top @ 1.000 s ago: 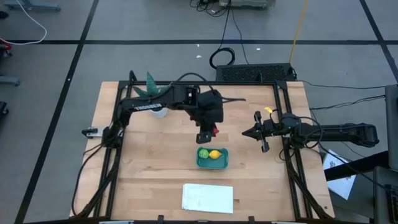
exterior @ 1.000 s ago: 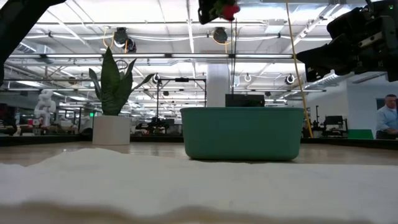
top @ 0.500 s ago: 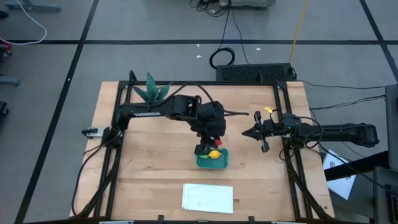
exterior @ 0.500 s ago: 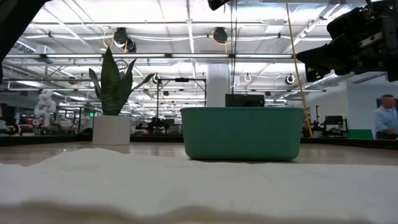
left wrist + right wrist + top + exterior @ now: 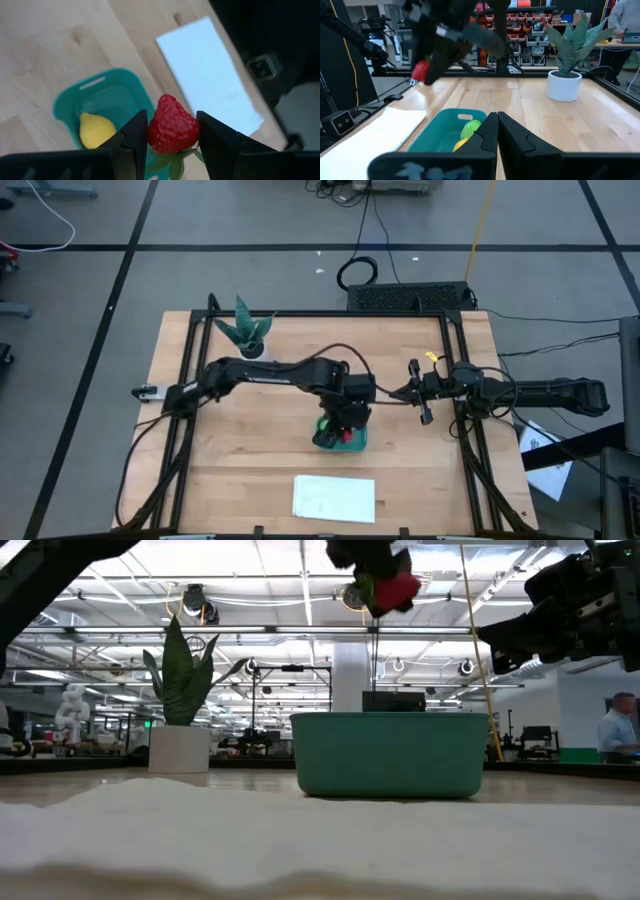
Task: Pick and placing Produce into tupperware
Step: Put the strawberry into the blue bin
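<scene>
left pincer (image 5: 171, 131) clamped on the red strawberry (image 5: 172, 125), teal tub (image 5: 107, 95) with the lemon (image 5: 95, 130) right below it. right pincer (image 5: 497, 131) fully closed, holding nothing.

A pale wooden table top (image 5: 250, 440) with visible grain and a matt finish is seen. A teal-green rounded-rectangular plastic tub (image 5: 107, 95) is shown smooth and slightly glossy. A glossy, dimpled dark red toy strawberry (image 5: 171, 126) is pinched between matt black plastic-looking fingers (image 5: 135, 137). A smooth yellow lemon-like piece (image 5: 95, 130) is seen with a soft sheen. A flat white rectangular sheet (image 5: 333, 498) appears matt, and a smooth white pot (image 5: 563, 85) is noted.
</scene>
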Controlling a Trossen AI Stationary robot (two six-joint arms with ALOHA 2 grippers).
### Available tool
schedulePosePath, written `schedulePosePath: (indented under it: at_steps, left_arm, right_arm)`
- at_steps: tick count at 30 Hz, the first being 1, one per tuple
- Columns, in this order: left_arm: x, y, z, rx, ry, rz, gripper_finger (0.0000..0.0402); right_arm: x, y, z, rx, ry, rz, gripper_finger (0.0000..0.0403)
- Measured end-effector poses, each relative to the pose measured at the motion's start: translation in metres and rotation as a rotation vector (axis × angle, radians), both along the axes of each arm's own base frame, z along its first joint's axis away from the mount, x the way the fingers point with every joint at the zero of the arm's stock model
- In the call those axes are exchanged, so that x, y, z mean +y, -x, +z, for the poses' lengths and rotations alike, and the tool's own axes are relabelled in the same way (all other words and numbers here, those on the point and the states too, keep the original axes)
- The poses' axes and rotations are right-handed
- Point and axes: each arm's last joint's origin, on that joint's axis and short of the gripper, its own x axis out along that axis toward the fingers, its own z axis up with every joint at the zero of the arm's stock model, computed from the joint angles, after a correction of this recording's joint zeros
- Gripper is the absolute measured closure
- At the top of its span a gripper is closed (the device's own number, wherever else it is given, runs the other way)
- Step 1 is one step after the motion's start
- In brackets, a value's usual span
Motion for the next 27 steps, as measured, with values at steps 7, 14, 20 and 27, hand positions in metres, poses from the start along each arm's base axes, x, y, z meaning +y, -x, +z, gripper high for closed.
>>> schedulePosePath:
  at_steps: [7,14,20,27]
  left_arm:
    - [0.003,-0.007,-0.028,0.005,-0.058,-0.148,0.0266]
    - [0.007,-0.013,-0.051,0.014,-0.107,-0.24,0.0266]
    - [0.01,-0.015,-0.065,-0.001,-0.11,-0.339,0.0266]
    - [0.009,-0.015,-0.064,-0.039,-0.116,-0.404,0.0266]
  right_arm:
    - [0.0,0.0,-0.001,0.007,-0.001,0.0,0.0403]
    - [0.0,0.0,-0.001,0.006,-0.001,0.0,0.0403]
    - [0.0,0.0,-0.001,0.007,-0.001,0.0,0.0403]
    - [0.0,0.0,-0.001,0.007,0.0,0.0,0.0403]
